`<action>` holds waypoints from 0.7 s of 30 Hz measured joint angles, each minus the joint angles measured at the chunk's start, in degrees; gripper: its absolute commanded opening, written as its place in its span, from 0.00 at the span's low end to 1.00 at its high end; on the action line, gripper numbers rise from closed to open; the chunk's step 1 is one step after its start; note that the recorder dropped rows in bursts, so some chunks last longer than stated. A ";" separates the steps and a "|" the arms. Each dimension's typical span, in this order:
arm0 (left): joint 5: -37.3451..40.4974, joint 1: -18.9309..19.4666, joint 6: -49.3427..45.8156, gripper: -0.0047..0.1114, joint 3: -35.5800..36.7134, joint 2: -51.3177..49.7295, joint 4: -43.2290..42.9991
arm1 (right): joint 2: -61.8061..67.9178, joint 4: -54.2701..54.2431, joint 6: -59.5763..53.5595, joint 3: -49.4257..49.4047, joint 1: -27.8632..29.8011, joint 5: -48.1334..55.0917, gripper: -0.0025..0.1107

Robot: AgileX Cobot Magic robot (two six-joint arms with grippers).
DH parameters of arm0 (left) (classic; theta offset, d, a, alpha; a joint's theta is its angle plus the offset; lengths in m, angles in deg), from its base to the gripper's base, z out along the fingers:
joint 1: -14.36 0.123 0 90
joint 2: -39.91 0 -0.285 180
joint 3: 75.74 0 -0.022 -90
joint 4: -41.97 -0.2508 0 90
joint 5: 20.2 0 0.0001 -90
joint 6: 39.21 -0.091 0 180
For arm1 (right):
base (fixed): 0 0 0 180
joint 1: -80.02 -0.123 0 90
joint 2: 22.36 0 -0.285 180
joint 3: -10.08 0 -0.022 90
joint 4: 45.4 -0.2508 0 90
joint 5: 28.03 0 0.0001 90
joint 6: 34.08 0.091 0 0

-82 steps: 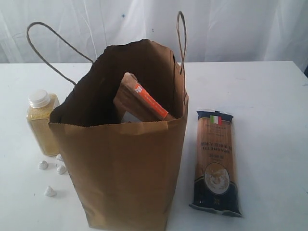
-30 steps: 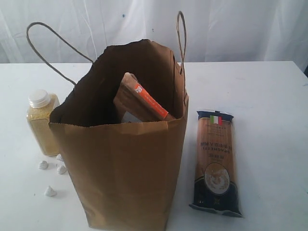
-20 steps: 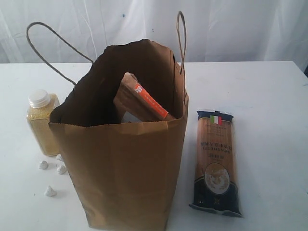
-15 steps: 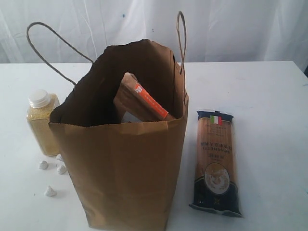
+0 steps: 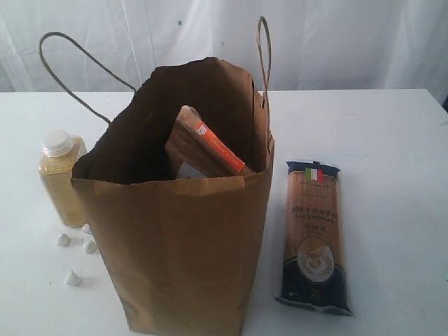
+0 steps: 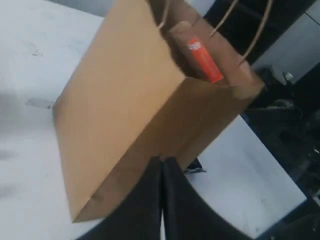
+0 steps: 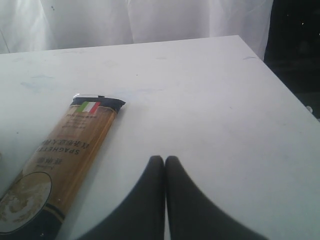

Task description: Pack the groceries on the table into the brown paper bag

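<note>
Both hands are pressed shut and empty. The left hand points at the brown paper bag, close by. The right hand is near the dark-blue spaghetti packet, not touching it. On the table the packet lies at the bag's 3 o'clock and the yellow-grain bottle at 9. The brown orange-labelled pouch leans inside the bag.
</note>
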 measured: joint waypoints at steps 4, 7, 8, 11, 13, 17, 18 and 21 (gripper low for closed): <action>11.17 0.00 -3.40 0.04 -10.54 -6.30 -2.57 | 0.00 0.00 0.00 0.00 0.00 0.00 0.02; 19.62 0.00 -6.02 0.04 -19.12 -12.44 -7.96 | 0.00 0.00 0.00 0.00 0.00 0.00 0.02; 21.85 0.00 -6.54 0.04 -22.24 -15.03 -11.45 | 0.00 0.00 0.00 0.00 0.00 0.00 0.02; 24.90 0.00 -7.11 0.04 -25.86 -20.84 -21.88 | 0.00 0.00 0.00 0.00 0.00 0.00 0.02; 26.45 0.00 -7.11 0.04 -25.27 -24.79 -26.90 | 0.00 0.00 0.00 0.00 0.00 0.00 0.02; 22.96 0.00 -7.01 0.04 -17.46 -32.79 -26.32 | 0.00 0.00 -0.10 0.00 0.00 0.00 0.02; 19.70 0.00 -7.01 0.04 -15.18 -34.00 -25.02 | 0.00 0.00 -0.10 0.00 0.00 0.00 0.02; 7.12 0.00 -7.01 0.08 -7.59 -37.28 -21.46 | 0.00 0.00 -0.10 0.00 0.00 0.00 0.02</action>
